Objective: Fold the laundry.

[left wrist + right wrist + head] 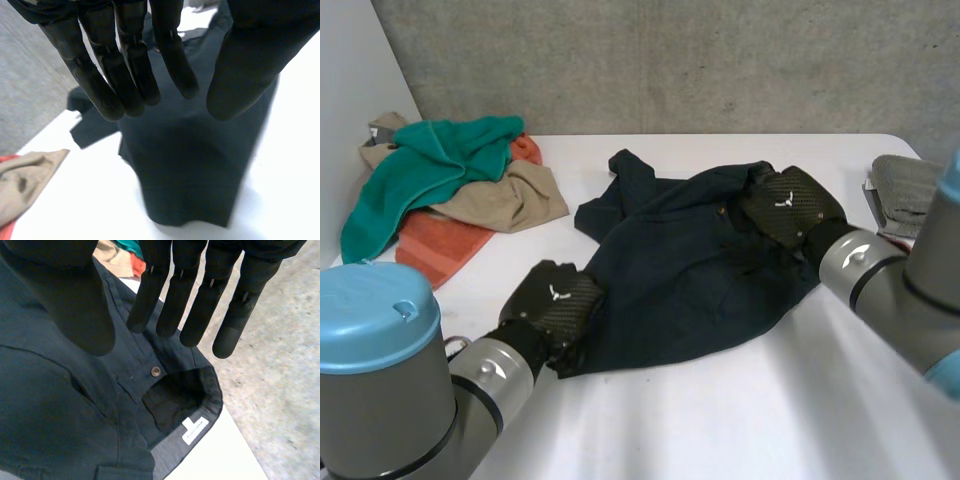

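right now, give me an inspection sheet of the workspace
surface: white table, flat
job's things: dark garment spread crumpled mid-table, button and label showing at its opening; heap of teal, tan and orange cloths at far left; grey cloth at far right edge
clutter: nothing seen
hands: left hand open over the garment's near left edge; right hand open over its buttoned opening
cables: nothing seen
surroundings: concrete wall behind; white panel at left

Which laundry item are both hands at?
The dark trousers mid-table: left hand at their near edge, right hand at their waistband. The green cloth, tan cloth and orange cloth lie piled apart.
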`<state>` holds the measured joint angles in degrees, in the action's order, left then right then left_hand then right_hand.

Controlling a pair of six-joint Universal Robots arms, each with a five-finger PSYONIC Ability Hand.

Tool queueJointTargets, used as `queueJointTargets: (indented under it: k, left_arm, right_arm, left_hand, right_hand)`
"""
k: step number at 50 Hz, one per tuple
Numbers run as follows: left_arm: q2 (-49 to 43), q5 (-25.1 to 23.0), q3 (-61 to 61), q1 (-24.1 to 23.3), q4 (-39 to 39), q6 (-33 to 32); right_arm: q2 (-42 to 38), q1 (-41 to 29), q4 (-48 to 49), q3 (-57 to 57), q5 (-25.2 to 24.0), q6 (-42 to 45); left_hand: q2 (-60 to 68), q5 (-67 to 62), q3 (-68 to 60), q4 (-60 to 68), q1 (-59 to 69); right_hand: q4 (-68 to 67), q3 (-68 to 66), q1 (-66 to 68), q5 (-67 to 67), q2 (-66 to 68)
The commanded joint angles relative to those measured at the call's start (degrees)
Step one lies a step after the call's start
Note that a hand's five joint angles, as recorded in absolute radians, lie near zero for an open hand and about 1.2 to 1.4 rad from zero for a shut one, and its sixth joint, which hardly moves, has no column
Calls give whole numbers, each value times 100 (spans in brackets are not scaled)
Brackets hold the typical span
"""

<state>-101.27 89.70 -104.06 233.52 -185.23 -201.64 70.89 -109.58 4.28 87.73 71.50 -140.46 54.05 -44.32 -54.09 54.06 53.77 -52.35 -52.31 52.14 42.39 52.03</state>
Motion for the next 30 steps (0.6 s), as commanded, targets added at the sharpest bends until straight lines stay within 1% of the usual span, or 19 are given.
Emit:
queueJointTargets:
  k: [1, 2, 4, 6, 9, 10, 13, 14, 17, 23, 24, 26, 28, 29, 30]
  left_arm:
    - [28, 250, 52, -167, 312, 282]
    - [2, 320, 52, -245, 295, 396]
    - [-60, 390, 61, -333, 277, 467]
    - [-261, 530, 113, -386, 216, 581]
    - [-569, 680, 245, -395, 111, 599]
    - [-770, 802, 359, -404, 58, 582]
    - [-1035, 1005, 518, -387, 5, 547]
    - [-1157, 1093, 605, -378, -21, 512]
    - [-1421, 1146, 807, -334, -56, 328]
    - [-1835, 1111, 1159, -193, -92, 63]
    - [-1861, 1111, 1186, -193, -83, 54]
    - [-1923, 1067, 1230, -176, -83, 45]
    - [-1950, 1015, 1256, -176, -109, 28]
    - [-1976, 936, 1283, -167, -127, 10]
    - [-1993, 901, 1292, -167, -144, 10]
  right_arm:
    - [-496, 183, -1218, -1212, -487, 194]
    - [-732, 244, -1384, -1579, -523, 308]
    - [-988, 297, -1570, -1968, -575, 458]
    - [-1409, 367, -1815, -2511, -689, 755]
    - [-1849, 420, -2228, -2962, -742, 1204]
    - [-2129, 429, -2552, -3259, -725, 1562]
    - [-2544, 446, -3020, -3639, -602, 2171]
    - [-2789, 429, -3273, -3849, -471, 2538]
    - [-3132, 411, -3529, -4131, -225, 2839]
    - [-3459, 403, -3557, -4220, -162, 2805]
    - [-3477, 403, -3557, -4220, -171, 2805]
    - [-3512, 429, -3557, -4220, -198, 2805]
    - [-3495, 446, -3531, -4237, -233, 2796]
    - [-3433, 455, -3452, -4211, -242, 2770]
    - [-3372, 455, -3390, -4194, -233, 2718]
  left_hand:
    - [-1217, 1243, 1221, -1218, -1189]
    - [-2154, 2181, 2158, -2155, -2126]
    - [-2515, 2542, 2519, -2516, -2487]
    - [-2634, 2661, 2638, -2635, -2606]
    - [-2634, 2661, 2638, -2636, -2606]
    - [-2634, 2661, 2639, -2636, -2607]
    - [-2651, 2678, 2655, -2653, -2623]
    - [-2651, 2678, 2655, -2653, -2623]
    - [-2601, 2628, 2605, -2603, -2573]
    - [-2316, 2343, 2320, -2317, -2288]
    - [-2182, 2208, 2186, -2183, -2154]
    - [-1259, 1286, 1263, -1261, -1231]
    - [334, -307, -330, 332, 362]
    - [2225, -2198, -2220, 2223, 2252]
    - [2591, -2565, -2587, 2590, 2619]
  right_hand:
    - [547, 543, -526, -551, -515]
    - [1100, 1096, -1080, -1105, -1068]
    - [1374, 1370, -1353, -1379, -1342]
    - [1709, 1705, -1688, -1714, -1677]
    - [2449, 2444, -2428, -2453, -2417]
    - [2801, 2797, -2781, -2806, -2769]
    - [3023, 3019, -3002, -3028, -2991]
    - [3107, 3103, -3086, -3111, -3075]
    - [3108, 3103, -3087, -3112, -3075]
    - [2974, 2970, -2953, -2978, -2942]
    - [2806, 2802, -2786, -2811, -2774]
    - [93, 89, -72, -98, -61]
    - [-2751, -2755, 2772, 2746, 2783]
    - [-2765, -2769, 2786, 2760, 2797]
    - [-2765, -2769, 2786, 2761, 2797]
